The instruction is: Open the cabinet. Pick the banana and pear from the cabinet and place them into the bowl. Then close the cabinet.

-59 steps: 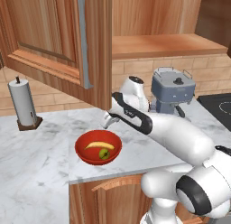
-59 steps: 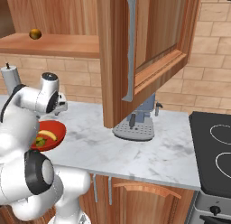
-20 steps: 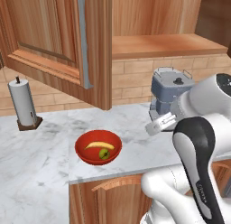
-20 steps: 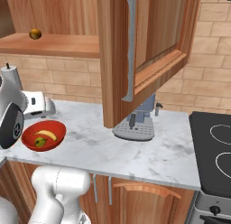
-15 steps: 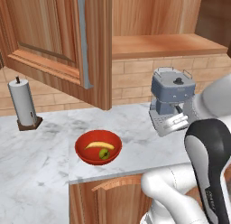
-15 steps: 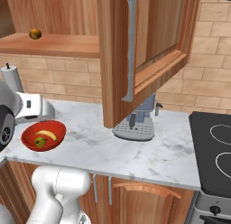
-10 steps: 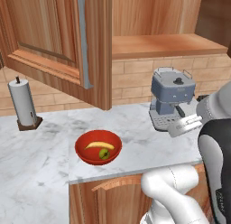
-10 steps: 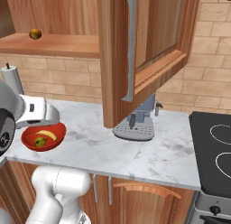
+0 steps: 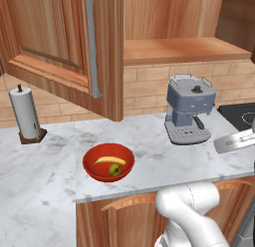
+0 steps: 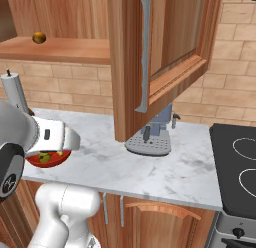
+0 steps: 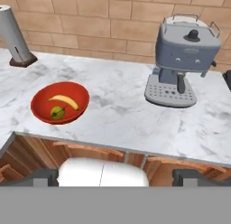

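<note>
Two doors of the cabinet (image 9: 74, 47) stand swung wide toward me over the marble counter (image 9: 40, 176), and I can see its wooden shelf (image 9: 184, 49) bare on the right side, with one small round brownish fruit (image 10: 39, 38) sitting at the far left end of it. On the counter, from my left base camera, the grey coffee machine (image 9: 189, 109) stands to the right against the brick wall, and the paper-towel roll (image 9: 26, 114) stands upright on its stand at the far left. Between them, nearer the counter's front edge, sits the bowl (image 9: 108, 162). Inside it the banana (image 9: 110, 160) lies across the middle, with the pear (image 9: 115, 169) just beside it on the near side, the two close enough that I cannot tell whether they touch. My gripper (image 11: 115, 175) is pulled back off the front of the counter, well apart from the bowl, its fingers (image 11: 43, 177) spread wide and holding nothing.
</note>
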Robot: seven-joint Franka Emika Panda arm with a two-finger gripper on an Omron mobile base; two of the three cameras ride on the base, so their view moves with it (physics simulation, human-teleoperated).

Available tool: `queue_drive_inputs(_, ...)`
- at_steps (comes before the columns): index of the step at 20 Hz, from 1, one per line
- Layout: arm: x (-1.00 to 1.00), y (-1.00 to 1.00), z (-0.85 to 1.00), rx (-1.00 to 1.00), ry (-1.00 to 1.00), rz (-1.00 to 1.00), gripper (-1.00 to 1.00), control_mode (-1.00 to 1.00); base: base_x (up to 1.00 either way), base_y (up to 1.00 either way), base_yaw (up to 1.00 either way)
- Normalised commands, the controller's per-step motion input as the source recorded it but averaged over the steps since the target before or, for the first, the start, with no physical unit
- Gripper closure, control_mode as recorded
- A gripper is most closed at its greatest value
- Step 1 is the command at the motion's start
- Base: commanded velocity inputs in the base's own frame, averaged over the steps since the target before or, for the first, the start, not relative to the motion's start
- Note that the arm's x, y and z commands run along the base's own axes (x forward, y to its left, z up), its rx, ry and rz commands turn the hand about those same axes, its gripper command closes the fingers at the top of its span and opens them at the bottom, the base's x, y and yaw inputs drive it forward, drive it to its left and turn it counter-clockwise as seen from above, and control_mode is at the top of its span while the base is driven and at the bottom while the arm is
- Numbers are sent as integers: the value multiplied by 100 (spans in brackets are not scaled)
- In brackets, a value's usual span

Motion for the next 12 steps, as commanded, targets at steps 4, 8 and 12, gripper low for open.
queue_drive_inputs(4,-21,-47,5,5,0,-13,-100,-100,0,0,0)
queue_drive_inputs(8,-5,-58,0,6,0,-3,-100,-100,0,0,0)
queue_drive_inputs(12,-6,-54,0,4,0,-2,-100,-100,0,0,0)
